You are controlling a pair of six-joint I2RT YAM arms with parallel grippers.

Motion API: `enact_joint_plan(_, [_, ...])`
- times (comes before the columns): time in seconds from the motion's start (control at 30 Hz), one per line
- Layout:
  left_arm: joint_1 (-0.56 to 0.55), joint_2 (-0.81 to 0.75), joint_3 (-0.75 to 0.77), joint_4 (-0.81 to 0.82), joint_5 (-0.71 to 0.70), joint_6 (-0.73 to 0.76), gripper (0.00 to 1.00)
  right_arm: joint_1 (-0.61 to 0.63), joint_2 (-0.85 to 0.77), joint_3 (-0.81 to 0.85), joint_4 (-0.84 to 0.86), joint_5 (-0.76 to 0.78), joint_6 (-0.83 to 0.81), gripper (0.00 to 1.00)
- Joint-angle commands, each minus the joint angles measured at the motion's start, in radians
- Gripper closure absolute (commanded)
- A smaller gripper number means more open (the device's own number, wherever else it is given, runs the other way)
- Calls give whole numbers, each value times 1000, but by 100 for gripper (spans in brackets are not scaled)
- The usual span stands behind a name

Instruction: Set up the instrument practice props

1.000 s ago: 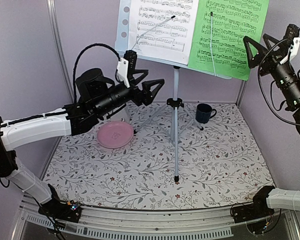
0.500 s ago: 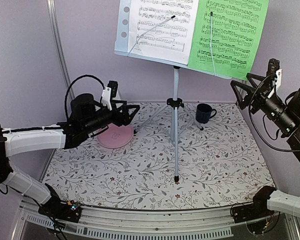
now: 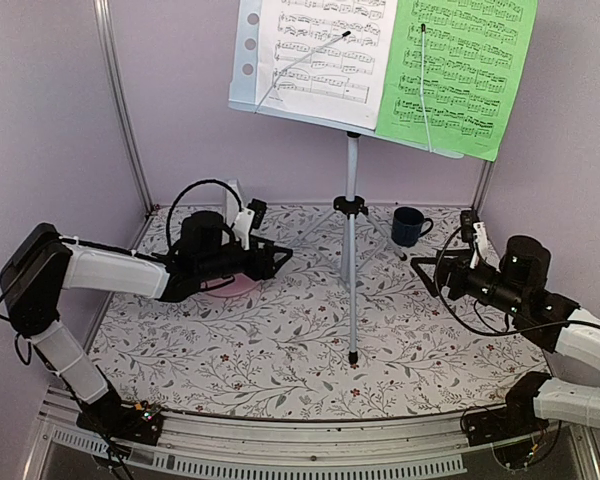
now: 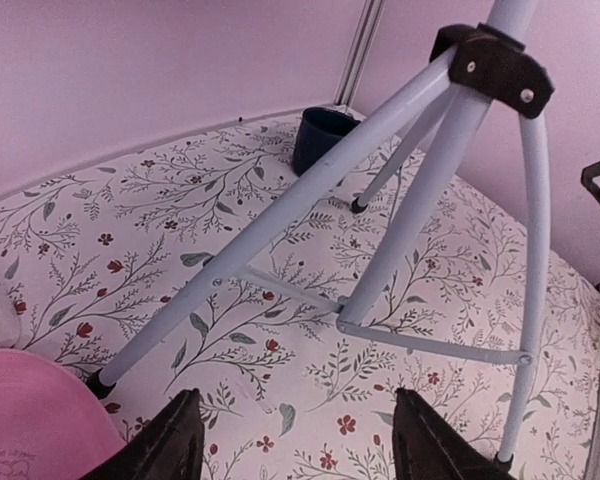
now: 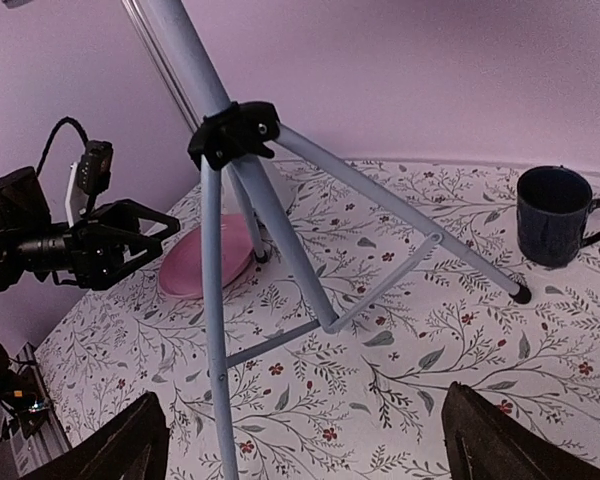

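If the left gripper (image 4: 295, 430), jaws apart and empty, goes for the white metronome (image 3: 230, 193), it should keep off the tripod leg (image 4: 260, 230); the right gripper (image 5: 300, 440) is spread wide too.

The top camera hangs high over the table's (image 3: 280, 330) 6 o'clock edge, facing 12 o'clock and tilted down. It is far enough back to hold the whole tabletop and the music stand (image 3: 244, 70). The left wrist camera rides low near the 9 o'clock side and looks toward 3 o'clock, close to the tripod (image 4: 280, 218). The right wrist camera, low at 3 o'clock, looks toward 9. All three views share the tripod, plate (image 5: 205, 262) and mug (image 5: 555, 215).
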Motion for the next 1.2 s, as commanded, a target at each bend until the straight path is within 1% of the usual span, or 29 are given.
enact_joint_plan(0.0, [23, 56, 51, 13, 11, 65, 36, 4, 83, -59, 156, -70, 96, 4])
enact_joint_plan(0.17, [58, 119, 104, -21, 35, 96, 39, 58, 202, -63, 198, -70, 110, 4])
enact_joint_plan(0.43, [86, 212, 227, -113, 73, 235, 46, 163, 434, 11, 235, -56, 109, 4])
enact_joint_plan(0.6, [95, 276, 313, -184, 123, 317, 47, 221, 532, 42, 266, -50, 123, 4])
enact_joint_plan(0.77, [96, 329, 391, -214, 144, 368, 51, 264, 624, 80, 281, -29, 136, 5])
enact_joint_plan(0.8, [96, 330, 407, -225, 144, 376, 52, 269, 640, 87, 285, -25, 140, 6])
enact_joint_plan(0.87, [96, 380, 427, -231, 137, 381, 54, 279, 670, 101, 298, -24, 153, 7])
enact_joint_plan(1.03, [96, 411, 460, -236, 129, 384, 60, 302, 726, 127, 316, 2, 180, 11])
enact_joint_plan(1.17, [94, 426, 478, -233, 122, 376, 65, 310, 759, 138, 316, 44, 210, 23])
